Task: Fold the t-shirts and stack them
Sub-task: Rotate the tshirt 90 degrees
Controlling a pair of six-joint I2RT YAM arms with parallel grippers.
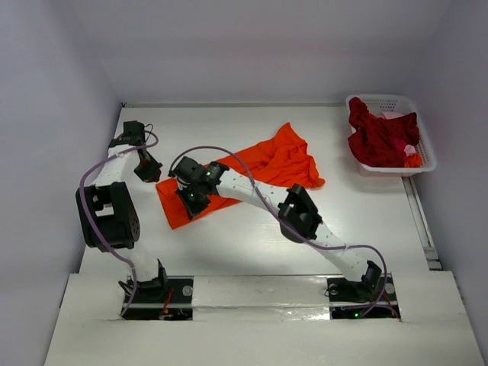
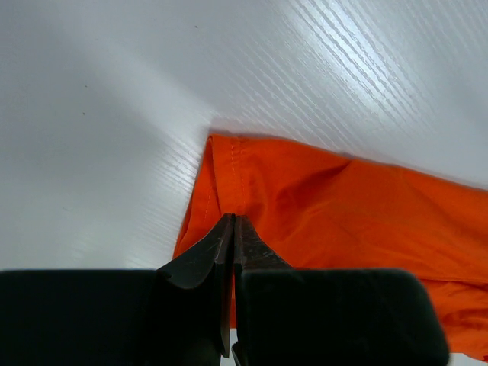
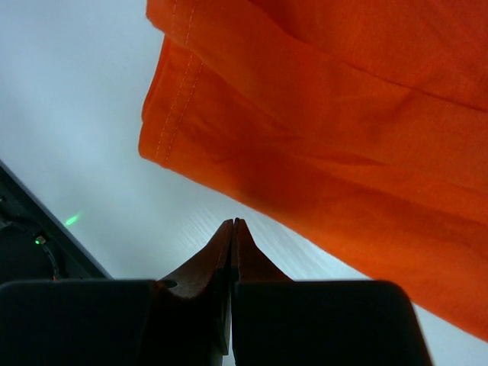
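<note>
A bright orange t-shirt (image 1: 274, 164) lies spread slantwise across the middle of the white table, partly folded over itself. My left gripper (image 1: 150, 174) hangs at the shirt's left corner. In the left wrist view its jaws (image 2: 232, 219) are shut, tips just over the hemmed corner of the orange cloth (image 2: 343, 206), and no cloth shows between them. My right gripper (image 1: 191, 204) reaches over the shirt's near-left part. Its jaws (image 3: 232, 222) are shut over bare table, just short of the orange hem (image 3: 343, 114). Dark red t-shirts (image 1: 377, 137) lie heaped in the basket.
The white lattice basket (image 1: 381, 97) stands at the table's far right corner, with a bit of pink and orange cloth at its near side. A raised rail (image 1: 421, 217) runs along the table's right edge. White walls close in the left, back and right.
</note>
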